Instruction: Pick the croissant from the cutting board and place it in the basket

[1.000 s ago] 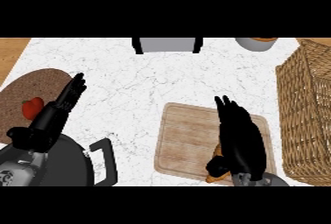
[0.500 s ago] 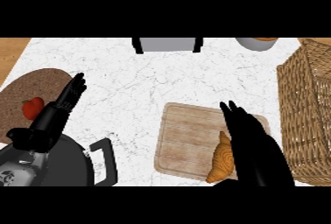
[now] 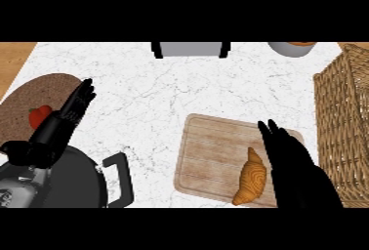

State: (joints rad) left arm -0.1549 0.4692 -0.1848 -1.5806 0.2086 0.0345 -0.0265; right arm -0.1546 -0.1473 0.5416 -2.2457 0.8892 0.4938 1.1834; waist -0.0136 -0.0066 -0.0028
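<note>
Now | croissant (image 3: 251,178) flat on cutting board (image 3: 209,156) | R hand (image 3: 288,161) just beside it, fingers straight | L hand (image 3: 72,110) resting, fingers straight | basket (image 3: 346,127) at right.

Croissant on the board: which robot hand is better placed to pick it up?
The right robot hand: it lies beside the croissant on the board. The left robot hand is far across the counter.

Bright, even light; no glare; faint soft shadows; no blur.
</note>
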